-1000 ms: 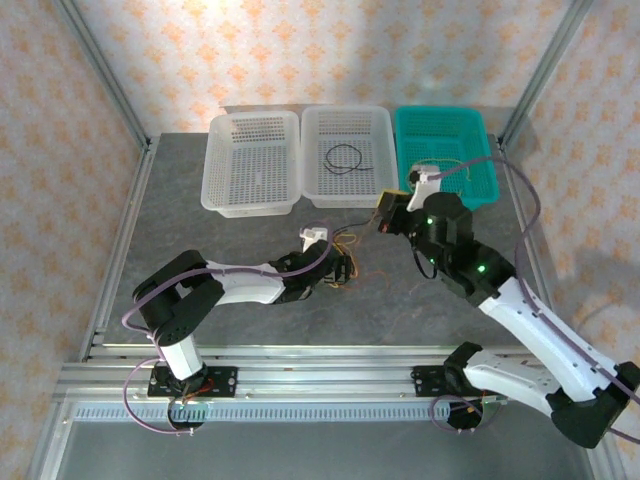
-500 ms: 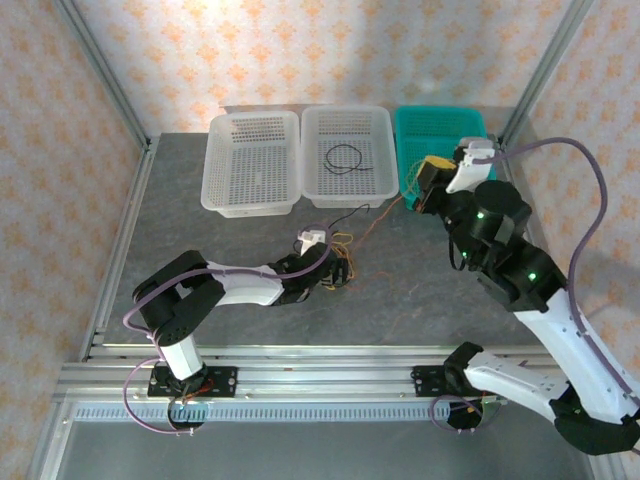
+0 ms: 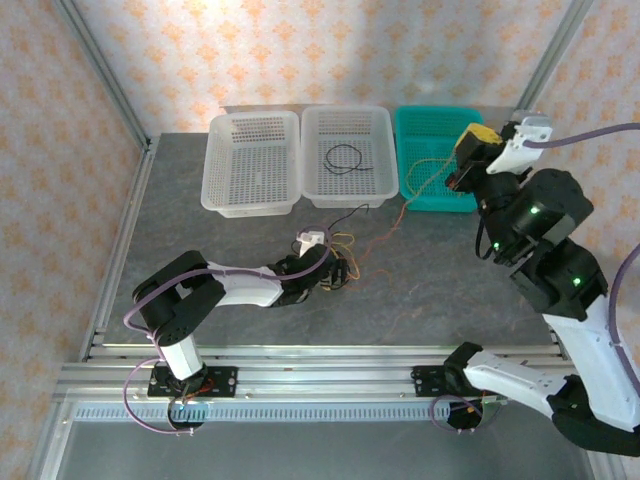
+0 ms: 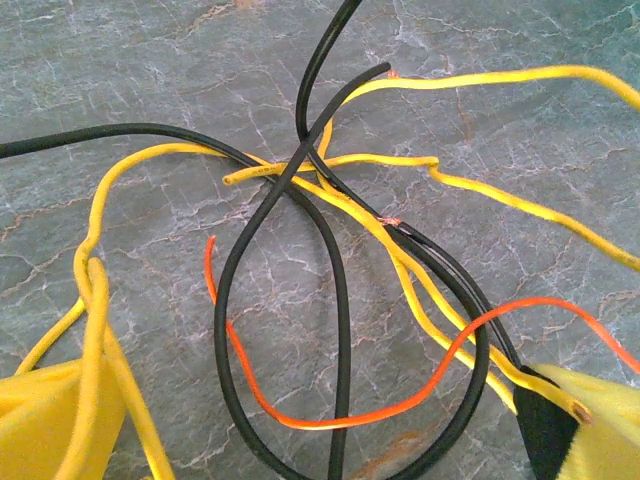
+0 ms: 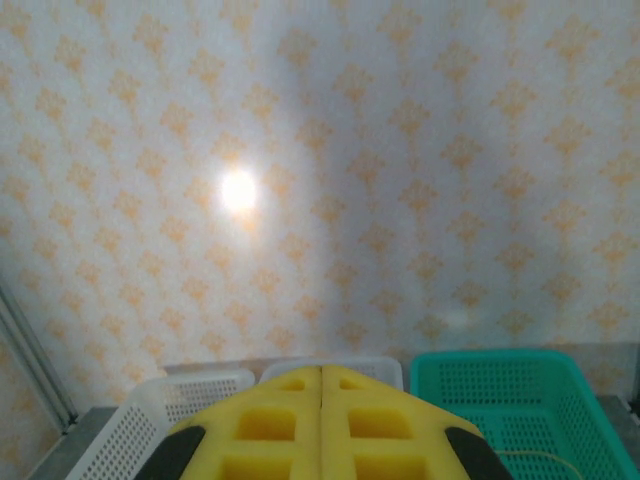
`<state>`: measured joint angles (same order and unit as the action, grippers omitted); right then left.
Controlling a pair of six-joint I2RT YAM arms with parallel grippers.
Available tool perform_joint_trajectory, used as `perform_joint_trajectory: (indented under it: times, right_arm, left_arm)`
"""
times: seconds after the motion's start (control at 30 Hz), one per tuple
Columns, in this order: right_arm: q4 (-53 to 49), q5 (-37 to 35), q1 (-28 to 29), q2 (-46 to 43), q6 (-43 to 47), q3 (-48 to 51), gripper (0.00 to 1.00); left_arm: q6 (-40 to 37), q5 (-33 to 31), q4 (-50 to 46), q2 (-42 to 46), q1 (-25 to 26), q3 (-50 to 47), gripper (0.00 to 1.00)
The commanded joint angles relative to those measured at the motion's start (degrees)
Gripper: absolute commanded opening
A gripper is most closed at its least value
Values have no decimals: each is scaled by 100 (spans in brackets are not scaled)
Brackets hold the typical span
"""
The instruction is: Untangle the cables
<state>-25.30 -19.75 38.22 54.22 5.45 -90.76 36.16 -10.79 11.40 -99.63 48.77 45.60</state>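
Note:
A tangle of cables lies on the grey table under my left gripper (image 3: 340, 268). In the left wrist view I see a black cable (image 4: 340, 300) looped over yellow cables (image 4: 480, 185) and an orange, reddish-brown cable (image 4: 330, 420). The left gripper (image 4: 310, 385) is open, a yellow finger (image 4: 50, 425) on each side of the tangle, gripping nothing. My right gripper (image 3: 468, 152) hangs high in front of the teal basket (image 3: 440, 112), jaws pressed shut (image 5: 321, 372). The thin reddish-brown cable (image 3: 385, 228) stretches from the tangle up toward it.
Three baskets stand in a row at the back: an empty white basket (image 3: 212, 170), a white basket (image 3: 345, 198) holding one black cable (image 3: 347, 158), and the teal basket with a yellow cable (image 3: 435, 165). Aluminium frame posts (image 3: 105, 70) bound the table.
The right gripper rose higher and swung back and right near the teal basket, drawing the reddish-brown cable out behind it. The left arm stayed still.

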Motion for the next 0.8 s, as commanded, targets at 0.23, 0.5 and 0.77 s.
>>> perform_joint_trajectory:
  times: [0.23, 0.5, 0.77]
  right_arm:
    - [0, -534, 10, 11, 221, -121, 0]
    - [350, -596, 11, 77, 219, 421, 0]
    - [578, -51, 2, 270, -85, 797, 0]
  left_arm:
    - [-298, 261, -169, 214, 36, -77, 99]
    - [-1130, -262, -583, 1405, 36, 143, 99]
    - [-1977, -176, -1293, 2203, -21, 792, 99]
